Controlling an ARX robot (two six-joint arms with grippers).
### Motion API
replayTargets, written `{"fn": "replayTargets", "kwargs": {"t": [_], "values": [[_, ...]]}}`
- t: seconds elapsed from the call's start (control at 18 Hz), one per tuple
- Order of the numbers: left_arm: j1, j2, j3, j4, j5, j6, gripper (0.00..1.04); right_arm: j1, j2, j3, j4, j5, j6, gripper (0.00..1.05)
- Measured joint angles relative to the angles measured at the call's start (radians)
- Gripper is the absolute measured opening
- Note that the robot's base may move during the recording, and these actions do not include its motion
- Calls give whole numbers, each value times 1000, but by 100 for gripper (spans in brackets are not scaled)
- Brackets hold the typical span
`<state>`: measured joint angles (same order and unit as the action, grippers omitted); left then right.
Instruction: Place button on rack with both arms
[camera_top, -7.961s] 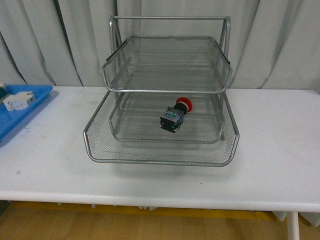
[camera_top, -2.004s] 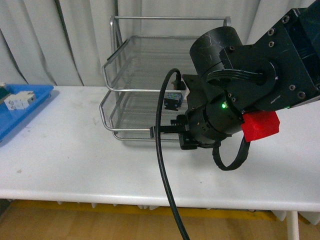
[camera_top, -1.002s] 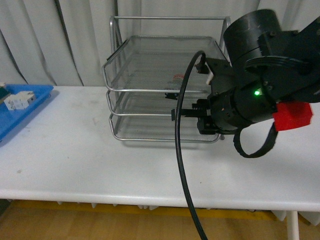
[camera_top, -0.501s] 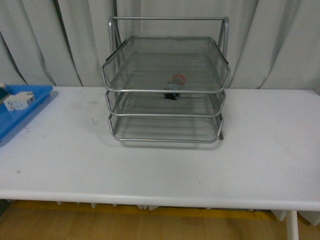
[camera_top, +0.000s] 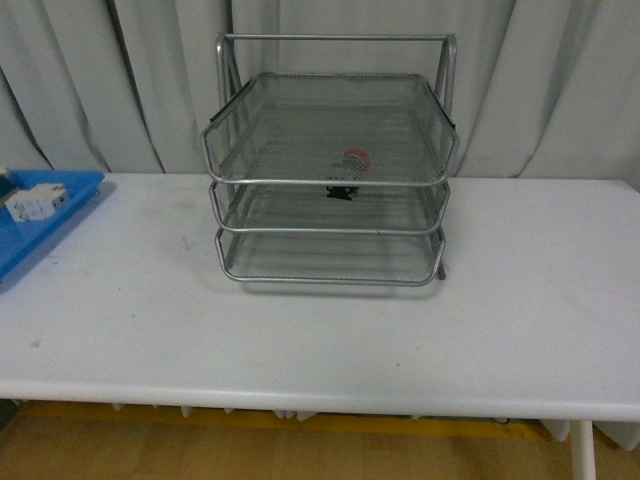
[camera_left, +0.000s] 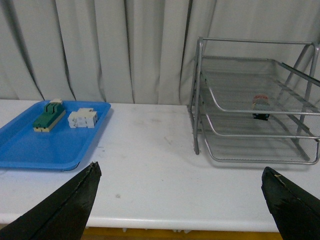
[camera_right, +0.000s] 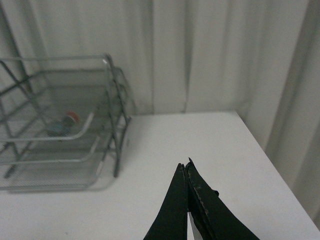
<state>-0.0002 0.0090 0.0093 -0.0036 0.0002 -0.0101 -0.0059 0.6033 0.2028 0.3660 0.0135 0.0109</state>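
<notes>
While the small push-button switch with its round red cap and dark blocky body (camera_top: 346, 176) lies inside the large silver wire-mesh three-tier rack (camera_top: 330, 180), neither arm touches anything. The switch sits on the middle tier, seen through the mesh of the top tray, nearer the rack's right side than its left. In the left wrist view it shows as a reddish cap above a dark body (camera_left: 260, 106) within the rack (camera_left: 255, 100); in the right wrist view it is a blurred red and blue spot (camera_right: 64, 124) behind the wire rim (camera_right: 60, 120).

The rack stands toward the far edge of the white table (camera_top: 320, 340), about midway along it. A flat blue plastic tray (camera_left: 50, 135) lies at the table's left edge, holding a green-and-cream block (camera_left: 49, 115) and a white block (camera_left: 82, 118).

The left gripper (camera_left: 182, 200) has its fingers spread wide and empty, well back from the rack. The right gripper (camera_right: 186, 200) has its fingers pressed together on nothing.

By its look the switch is light, rigid and hard plastic, with a smooth rounded cap that would likely slip. The flat-sided body seems the better place to pinch it. The task appears done.
</notes>
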Motion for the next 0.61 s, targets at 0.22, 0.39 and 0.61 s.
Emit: {"fn": "replayTargets", "kwargs": {"t": [0.22,0.39,0.61], "values": [[0,0,0,0,0,0,98,5,-70,-12,11,-13,-5,2],[0,0,0,0,0,0,98,6,-161,-97,-26,-14,-4,2],[0,0,0,0,0,0,98,6,-336,-173,-121,-14,-5,2]]}}
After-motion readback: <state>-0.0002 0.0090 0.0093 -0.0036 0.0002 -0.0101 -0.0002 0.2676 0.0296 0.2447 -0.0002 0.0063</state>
